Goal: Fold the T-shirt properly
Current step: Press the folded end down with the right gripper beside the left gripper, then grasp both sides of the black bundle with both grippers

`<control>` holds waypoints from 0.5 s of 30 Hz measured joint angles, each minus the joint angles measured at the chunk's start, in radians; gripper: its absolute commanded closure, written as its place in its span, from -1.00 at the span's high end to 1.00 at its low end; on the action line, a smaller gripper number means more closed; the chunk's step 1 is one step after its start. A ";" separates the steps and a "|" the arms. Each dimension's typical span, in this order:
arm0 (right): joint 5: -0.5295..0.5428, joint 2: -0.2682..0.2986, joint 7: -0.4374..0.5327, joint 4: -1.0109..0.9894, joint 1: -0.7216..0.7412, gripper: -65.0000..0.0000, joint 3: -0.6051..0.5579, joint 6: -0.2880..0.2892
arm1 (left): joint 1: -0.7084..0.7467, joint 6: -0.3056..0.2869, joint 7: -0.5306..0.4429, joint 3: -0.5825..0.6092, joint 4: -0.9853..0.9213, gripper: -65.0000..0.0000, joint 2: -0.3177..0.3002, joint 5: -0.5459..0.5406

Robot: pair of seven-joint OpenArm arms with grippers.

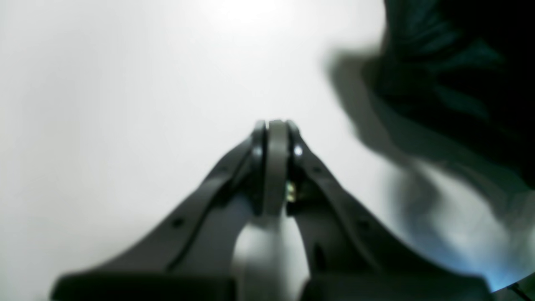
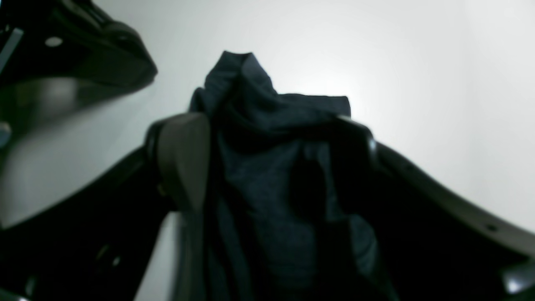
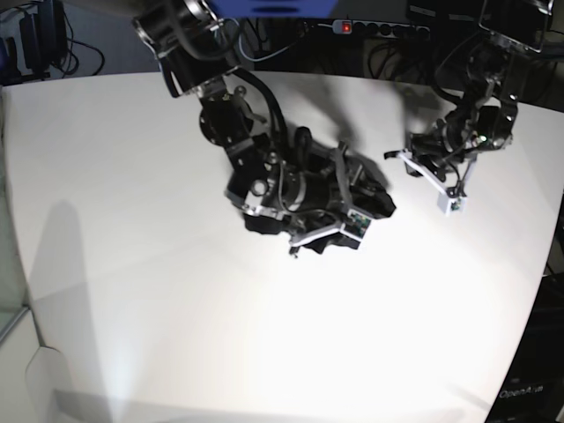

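T-shirt (image 3: pixel 370 201): you are looking at it bunched into a dark crumpled heap near the centre of the base view, sitting on the white table (image 3: pixel 132 264), mostly hidden under your right arm.

Right gripper (image 2: pixel 276 125): it is sitting right over the heap, right of centre in the base view. In the right wrist view its fingers (image 2: pixel 184 159) are standing spread apart, with a fold of black cloth rising between them. The fabric is leaning against the inner faces of the fingers, but they are not pinching it; the cloth is peaking above the tips toward the upper middle of the frame.

Left gripper (image 1: pixel 276 129): you are seeing it clenched tight in the left wrist view, fingertip against fingertip, nothing between them. It is hovering over bare table at the right of the base view, apart from the heap.

Shirt edge, left wrist view: a blurred dark mass of it is filling the upper right corner, throwing a soft shadow across the table below it.

Background: a power strip (image 3: pixel 388 29) with a red light is lying along the top edge of the base view, among black cables (image 3: pixel 397 53).
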 measured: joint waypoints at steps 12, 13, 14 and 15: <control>-0.003 -0.001 -0.007 0.126 -0.006 0.29 -0.057 0.000 | 0.002 0.000 0.000 0.000 0.000 -0.98 0.000 0.000; -0.002 -0.001 -0.006 0.140 -0.005 0.17 -0.055 0.000 | 0.002 0.000 0.001 0.000 0.005 -0.98 0.000 0.000; -0.002 0.004 -0.005 0.153 -0.003 0.02 -0.056 0.000 | 0.003 0.001 0.008 0.000 0.011 -0.98 0.000 0.000; 0.001 0.014 -0.002 0.168 0.000 -0.21 -0.056 0.000 | 0.006 0.001 0.007 0.000 0.023 -0.98 0.000 0.001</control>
